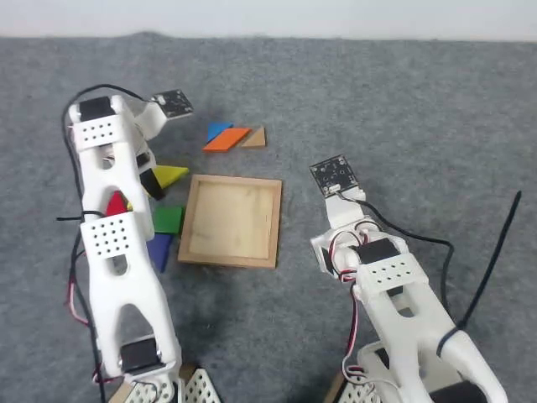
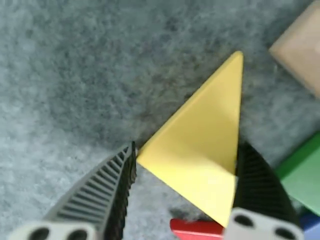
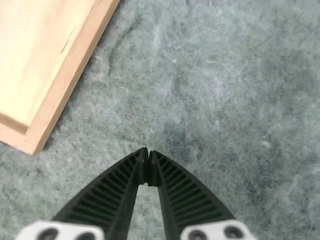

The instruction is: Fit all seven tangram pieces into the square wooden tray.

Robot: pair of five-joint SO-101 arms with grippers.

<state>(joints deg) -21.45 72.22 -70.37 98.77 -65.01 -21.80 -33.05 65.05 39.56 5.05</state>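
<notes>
Stood at the first step, with no piece yet inside the square wooden tray [image 1: 226,259] on the grey carpet [image 1: 403,126]. Had the left gripper [image 2: 187,152] down over the flat yellow triangle piece [image 2: 205,145], jaws closing on it from two sides, one fingertip at a corner and the other at an edge. Found that triangle just outside the tray's rim; could not tell if it was off the carpet. Needed next, most likely, a small lift, a short carry over the raised rim and a turn to line a straight side up with a tray wall (a pointy piece can slip from such a pinch). Had the right gripper [image 3: 146,152] low over the carpet at the tray's other side, jaws pressed tight together on nothing. Saw a green piece [image 2: 300,170] and a red piece [image 2: 197,227] very close to the yellow one, easy to bump. Saw an orange slanted piece [image 1: 227,138], a small blue triangle [image 1: 218,129] and a tan triangle [image 1: 255,138] bunched beyond the tray, out of the way.
</notes>
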